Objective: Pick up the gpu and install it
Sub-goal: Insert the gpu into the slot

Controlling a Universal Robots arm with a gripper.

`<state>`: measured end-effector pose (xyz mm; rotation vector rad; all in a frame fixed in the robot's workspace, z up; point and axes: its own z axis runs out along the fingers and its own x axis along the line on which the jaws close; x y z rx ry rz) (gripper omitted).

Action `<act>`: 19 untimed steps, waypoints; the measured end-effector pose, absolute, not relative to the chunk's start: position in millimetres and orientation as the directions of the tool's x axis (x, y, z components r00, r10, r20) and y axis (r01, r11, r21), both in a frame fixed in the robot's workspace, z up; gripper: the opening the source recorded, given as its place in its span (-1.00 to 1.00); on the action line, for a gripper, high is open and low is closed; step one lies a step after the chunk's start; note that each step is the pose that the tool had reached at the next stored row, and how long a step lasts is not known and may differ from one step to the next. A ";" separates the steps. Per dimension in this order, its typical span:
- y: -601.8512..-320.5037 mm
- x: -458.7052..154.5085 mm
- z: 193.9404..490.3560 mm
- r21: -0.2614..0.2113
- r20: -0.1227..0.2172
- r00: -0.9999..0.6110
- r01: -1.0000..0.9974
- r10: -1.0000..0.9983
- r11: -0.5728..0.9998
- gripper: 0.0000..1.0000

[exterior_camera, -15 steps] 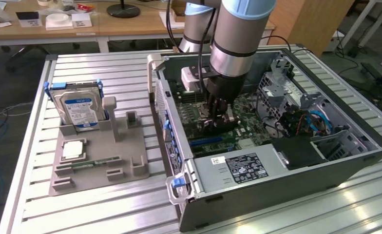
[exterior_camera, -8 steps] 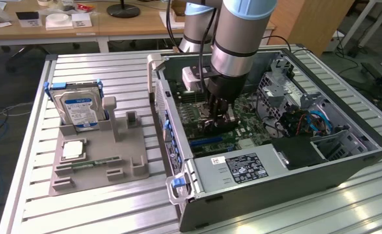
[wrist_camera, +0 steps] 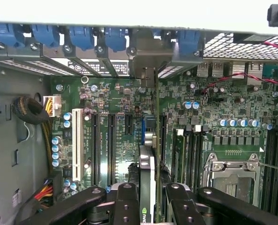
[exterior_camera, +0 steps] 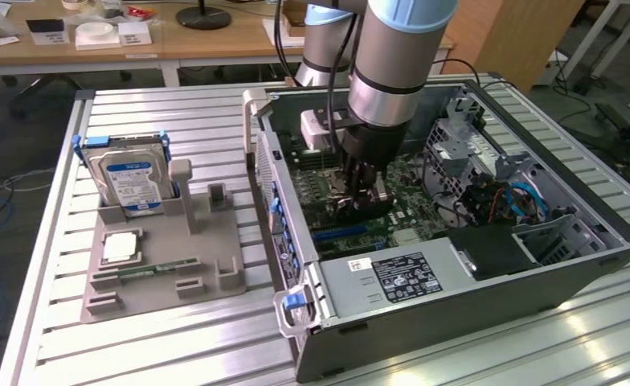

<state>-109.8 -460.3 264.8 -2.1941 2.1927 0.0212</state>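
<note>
While gpu (wrist_camera: pixel 147 165) stands, desks (exterior_camera: pixel 218 44) neighbour table (exterior_camera: pixel 165 112).

1 gpu (wrist_camera: pixel 148 173), 1 hard drive (exterior_camera: pixel 132 178), 1 case (exterior_camera: pixel 455 322).

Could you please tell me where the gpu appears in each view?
Exterior view: the gpu sits inside the open case, in the end effector.
Wrist view: gpu edge-on between the black fingers, over the motherboard.
Shared landmark: blue slot clips.

Wooden desks (exterior_camera: pixel 221 47), ribbed metal table (exterior_camera: pixel 165 112), grey floor (exterior_camera: pixel 2 157)
</note>
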 end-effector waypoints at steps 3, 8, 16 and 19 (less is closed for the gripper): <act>-460.4 -109.8 264.6 -0.018 -0.037 -0.005 -1.000 -0.999 0.006 -0.47; -460.3 -109.8 264.0 -0.018 -0.038 -0.010 -1.000 -0.999 0.010 -0.47; -460.3 -109.8 262.1 -0.018 -0.038 -0.010 -1.000 -0.999 0.011 -0.47; -460.3 -109.8 260.7 -0.018 -0.038 -0.011 -1.000 -0.999 0.011 -0.47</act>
